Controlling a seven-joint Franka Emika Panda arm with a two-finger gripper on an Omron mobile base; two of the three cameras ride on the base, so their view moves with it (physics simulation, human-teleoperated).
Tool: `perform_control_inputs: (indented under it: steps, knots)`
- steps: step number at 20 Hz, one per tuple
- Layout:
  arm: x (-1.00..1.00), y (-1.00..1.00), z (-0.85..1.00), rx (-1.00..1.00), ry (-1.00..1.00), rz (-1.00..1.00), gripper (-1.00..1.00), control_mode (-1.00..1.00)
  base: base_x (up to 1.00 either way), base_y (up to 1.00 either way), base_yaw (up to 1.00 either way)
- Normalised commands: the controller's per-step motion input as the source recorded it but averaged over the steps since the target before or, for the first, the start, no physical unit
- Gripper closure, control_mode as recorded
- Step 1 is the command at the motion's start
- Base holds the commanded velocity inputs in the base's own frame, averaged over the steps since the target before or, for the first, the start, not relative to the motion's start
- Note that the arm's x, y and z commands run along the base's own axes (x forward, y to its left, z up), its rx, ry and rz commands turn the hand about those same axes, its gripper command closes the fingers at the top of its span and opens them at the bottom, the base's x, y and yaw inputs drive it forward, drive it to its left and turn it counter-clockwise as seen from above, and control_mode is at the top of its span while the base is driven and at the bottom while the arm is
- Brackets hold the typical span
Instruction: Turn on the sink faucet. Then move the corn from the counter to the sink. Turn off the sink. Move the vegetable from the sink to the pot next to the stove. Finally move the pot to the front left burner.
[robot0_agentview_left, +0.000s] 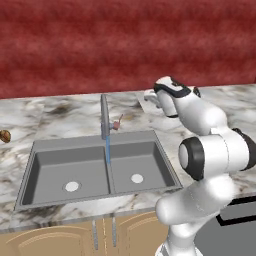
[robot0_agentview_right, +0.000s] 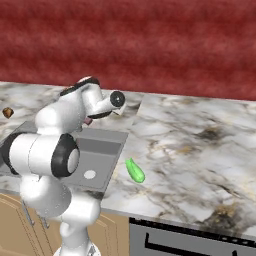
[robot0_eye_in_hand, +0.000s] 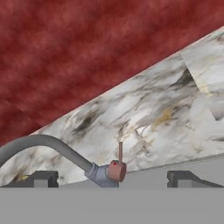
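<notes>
Water ran in a thin blue stream (robot0_agentview_left: 107, 150) from the tall slim grey metal faucet (robot0_agentview_left: 104, 117) into the grey metal double-basin sink (robot0_agentview_left: 50, 165), so the first step read as done. The two-finger gripper (robot0_eye_in_hand: 112, 178) sat just short of the faucet's small reddish side lever (robot0_eye_in_hand: 117, 168), which stood between the two dark fingertips (robot0_eye_in_hand: 41, 178) in the hand view; the jaws were spread wide, holding nothing, and I couldn't tell whether anything touched the lever. In the left base view the white arm's hand (robot0_agentview_left: 167, 97) was over the white-grey marble counter (robot0_agentview_right: 200, 150), off to the side of the faucet. The small cob with bright green husk (robot0_agentview_right: 134, 170) lay on the counter just beside the sink's rim, well away from the gripper and below it, toward the base. A small brown roundish lump (robot0_agentview_left: 4, 136) sat on the counter beyond the sink's far side. Next was likely the corn pickup. Risks: swinging away could clip the lever and shut the water off early; the cob was small and round, so an off-centre pinch could roll it into the basin or off the front edge; picking the brown lump would be the wrong object.
</notes>
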Motion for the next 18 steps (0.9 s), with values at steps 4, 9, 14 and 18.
perform_control_inputs:
  steps: [4, 9, 14, 18]
  knots:
    - [-0.81, -0.46, 0.59, -0.15, 0.16, 0.0, -1.0, -1.0, 0.0, 0.0, 0.0]
    - [-0.72, -0.42, 0.64, -0.19, 0.23, 0.0, -1.0, -1.0, 0.0, 0.0, 0.0]
    - [-0.87, -0.24, 0.11, -0.21, 0.18, 0.07, -1.0, -1.0, 0.0, 0.0, 0.0]
    - [-0.76, -0.29, -0.2, -0.24, 0.19, 0.2, -1.0, -1.0, 0.0, 0.0, 0.0]
